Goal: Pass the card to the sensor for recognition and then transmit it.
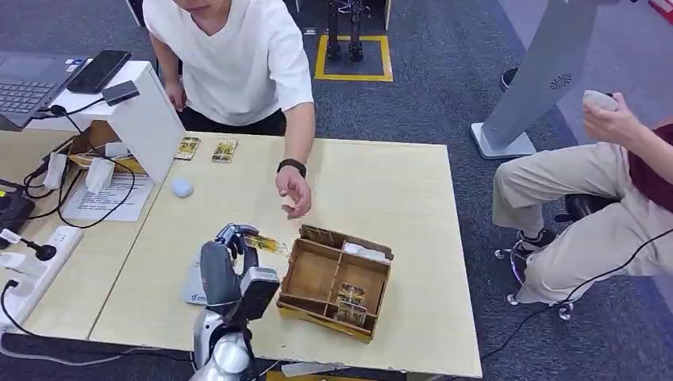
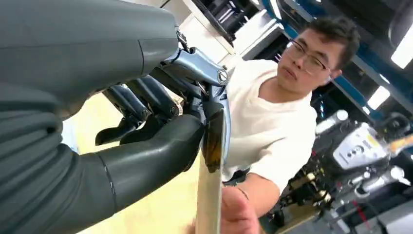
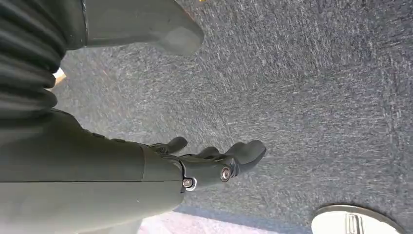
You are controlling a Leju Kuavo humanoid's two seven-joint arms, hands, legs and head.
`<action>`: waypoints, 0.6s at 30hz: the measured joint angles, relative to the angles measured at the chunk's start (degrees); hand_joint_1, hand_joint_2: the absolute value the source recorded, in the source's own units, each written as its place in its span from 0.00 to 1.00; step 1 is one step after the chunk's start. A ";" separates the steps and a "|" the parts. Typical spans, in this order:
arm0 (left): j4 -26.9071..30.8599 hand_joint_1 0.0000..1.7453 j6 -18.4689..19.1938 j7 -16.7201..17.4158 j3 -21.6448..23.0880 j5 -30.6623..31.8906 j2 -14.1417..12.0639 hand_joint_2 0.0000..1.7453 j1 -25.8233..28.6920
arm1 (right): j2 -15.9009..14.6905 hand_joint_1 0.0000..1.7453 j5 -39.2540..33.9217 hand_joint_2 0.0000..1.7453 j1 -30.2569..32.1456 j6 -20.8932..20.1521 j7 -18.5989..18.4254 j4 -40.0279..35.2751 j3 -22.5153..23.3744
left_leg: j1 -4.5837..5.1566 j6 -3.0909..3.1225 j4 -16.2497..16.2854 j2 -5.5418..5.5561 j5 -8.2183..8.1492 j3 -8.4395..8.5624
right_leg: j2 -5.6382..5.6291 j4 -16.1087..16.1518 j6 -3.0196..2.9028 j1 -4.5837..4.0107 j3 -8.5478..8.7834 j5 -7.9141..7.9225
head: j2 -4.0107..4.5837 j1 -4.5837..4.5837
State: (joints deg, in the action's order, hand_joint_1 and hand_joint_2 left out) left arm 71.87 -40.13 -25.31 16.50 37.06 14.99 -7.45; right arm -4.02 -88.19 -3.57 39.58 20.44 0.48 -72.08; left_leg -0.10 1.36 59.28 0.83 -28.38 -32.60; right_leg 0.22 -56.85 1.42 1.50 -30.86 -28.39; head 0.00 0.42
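above the table (image 1: pixel 397 206), just left of the wooden box (image 1: pixel 333 279), the card (image 1: pixel 267 244) sits pinched in the left hand (image 1: pixel 238 242), sticking out to the right toward the box's far-left corner; in the left wrist view the card (image 2: pixel 210 170) shows edge-on, clamped betw. the thick grey thumb (image 2: pixel 156 156) and the darker fingers (image 2: pixel 146 100). under/behind the hand lies a flat white pad w/ a small logo (image 1: pixel 193 287), prob. the sensor but can't tell for sure. the box has several compartments; one near its front-right holds patterned cards (image 1: pixel 351 302), another at the back-right holds something white (image 1: pixel 363 251). beyond the box a person in a white t-shirt (image 1: pixel 238 55) leans over the table's far edge, w/ a watch-wearing arm stretched out and the person's hand (image 1: pixel 294 193) hanging open just above the table top, near the held card but apart from it. two more cards (image 1: pixel 206 149) lie flat near the far edge, a small white ball (image 1: pixel 182 187) rests nearer the left, beside a white stand (image 1: pixel 143 119) carrying a phone (image 1: pixel 99 70). far left: laptop (image 1: pixel 28 83), cables, power strip (image 1: pixel 36 266). a second person in beige trousers (image 1: pixel 579 206) sits off to the right. the right hand (image 3: pixel 214 161) hangs over grey carpet (image 3: pixel 316 97), fingers loosely curled but apart, holding nothing.
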 joint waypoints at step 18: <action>-4.13 1.00 2.32 7.19 -2.38 -11.88 -1.44 1.00 -15.25 | -0.42 0.00 1.27 1.00 -1.02 0.00 -0.50 0.00 -0.11 | 0.00 0.01 0.01 0.02 0.06 -0.03 | 0.00 -0.02 0.01 0.00 -0.01 0.04 | -0.02 0.00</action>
State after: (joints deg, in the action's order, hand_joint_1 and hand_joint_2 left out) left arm 67.74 -37.81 -18.12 14.12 25.18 13.55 -22.69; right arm -4.44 -86.92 -4.59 39.58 19.93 0.48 -72.19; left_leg -0.10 1.37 59.29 0.85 -28.31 -32.63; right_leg 0.22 -56.87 1.43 1.50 -30.87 -28.35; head -0.02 0.41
